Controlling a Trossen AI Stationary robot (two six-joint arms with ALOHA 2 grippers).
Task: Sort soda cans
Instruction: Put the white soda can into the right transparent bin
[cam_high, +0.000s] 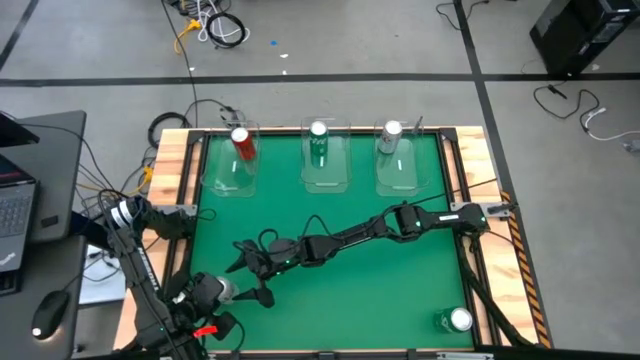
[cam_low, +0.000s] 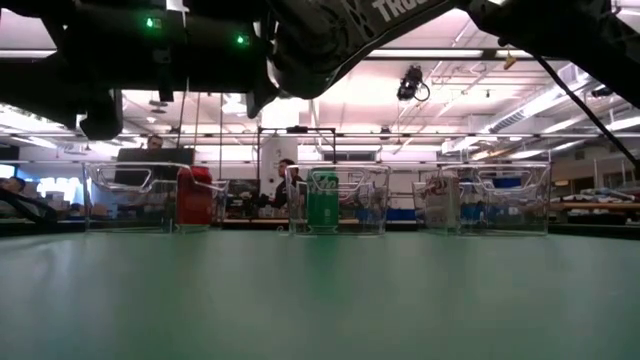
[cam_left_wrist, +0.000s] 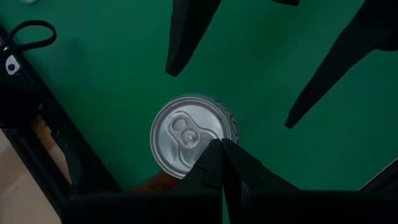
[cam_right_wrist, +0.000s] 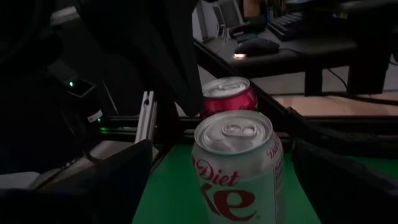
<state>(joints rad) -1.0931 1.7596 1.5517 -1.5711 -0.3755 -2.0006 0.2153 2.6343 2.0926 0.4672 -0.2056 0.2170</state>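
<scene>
A silver-white soda can (cam_left_wrist: 186, 137) stands upright on the green mat near the table's near left corner; its side shows in the right wrist view (cam_right_wrist: 239, 174). My right gripper (cam_high: 242, 262) reaches in level from the right, open, one finger (cam_right_wrist: 118, 180) on each side of this can and apart from it. My left gripper (cam_left_wrist: 221, 148) is shut, pointing steeply down over the can's top rim. A red soda can (cam_right_wrist: 229, 96) stands just behind the silver-white one. My left gripper's shut fingertips (cam_left_wrist: 214, 155) overlap the can's top rim (cam_left_wrist: 202, 163) in its wrist view, coming from above. Whether they touch it I cannot tell.
Three clear bins line the far edge, holding a red can (cam_high: 240, 142), a green can (cam_high: 318, 142) and a silver-white can (cam_high: 390, 135). Another green can (cam_high: 458, 320) stands at the near right corner. The right arm (cam_high: 400, 220) lies across the mat's middle.
</scene>
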